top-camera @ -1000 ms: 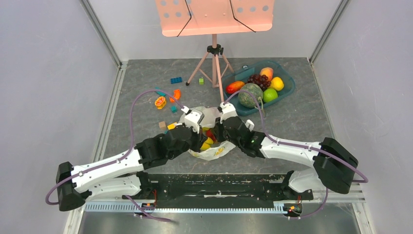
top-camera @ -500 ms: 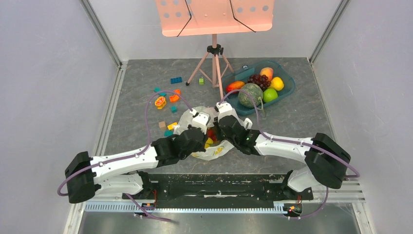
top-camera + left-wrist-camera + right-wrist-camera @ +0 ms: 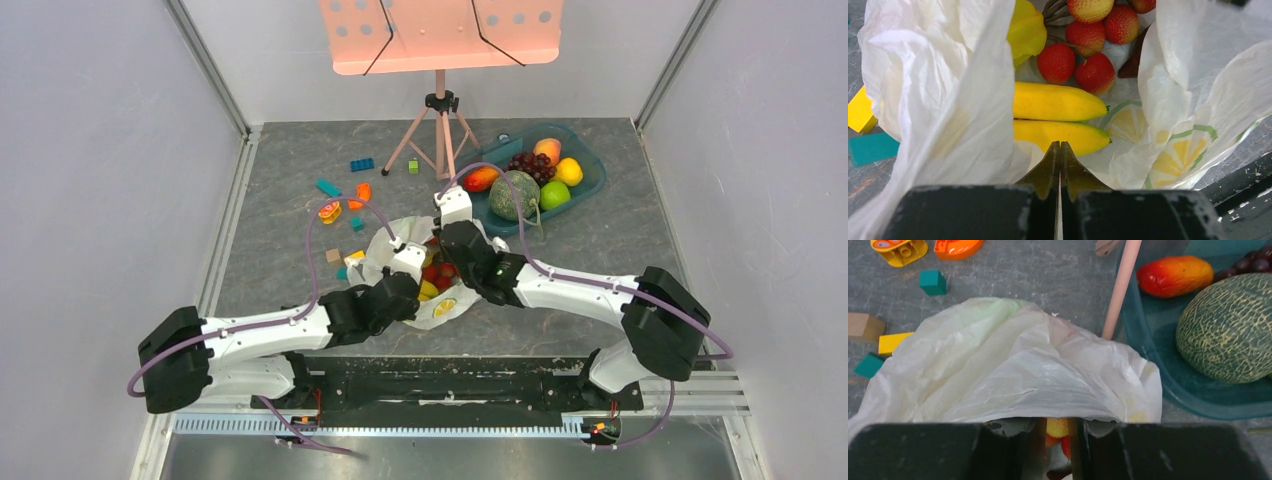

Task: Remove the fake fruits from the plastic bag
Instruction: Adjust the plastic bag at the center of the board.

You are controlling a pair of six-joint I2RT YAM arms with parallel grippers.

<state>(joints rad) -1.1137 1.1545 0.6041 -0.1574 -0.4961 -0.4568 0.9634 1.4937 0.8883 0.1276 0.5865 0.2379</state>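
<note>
1. Top external view: the plastic bag [image 3: 440, 310] lies crumpled on the grey table [image 3: 620, 260], near its front edge, between the two arms. Its mouth is open upward. The yellow banana bunch [image 3: 428, 291] and the red balls [image 3: 438, 272] lie inside it. The left gripper [image 3: 408, 280] and right gripper [image 3: 450, 255] are both over the bag. A teal tray [image 3: 592, 185] holding a melon [image 3: 514, 195] sits right next to the bag, behind it and to the right.

2. Left wrist view: the left gripper [image 3: 1059, 150] has its fingers pressed flat together at the bag's [image 3: 948, 100] near edge. I cannot tell whether any film is caught between them. Just beyond them lie the bananas [image 3: 1058, 102], with the red balls [image 3: 1078, 60] behind, all on the bag's floor.

3. Right wrist view: the right gripper [image 3: 1057, 435] has its fingers a little apart. The bag's [image 3: 1013, 370] rim drapes across the tips, and a bit of yellow and red fruit shows through the gap. I cannot tell whether they grip the rim.
</note>
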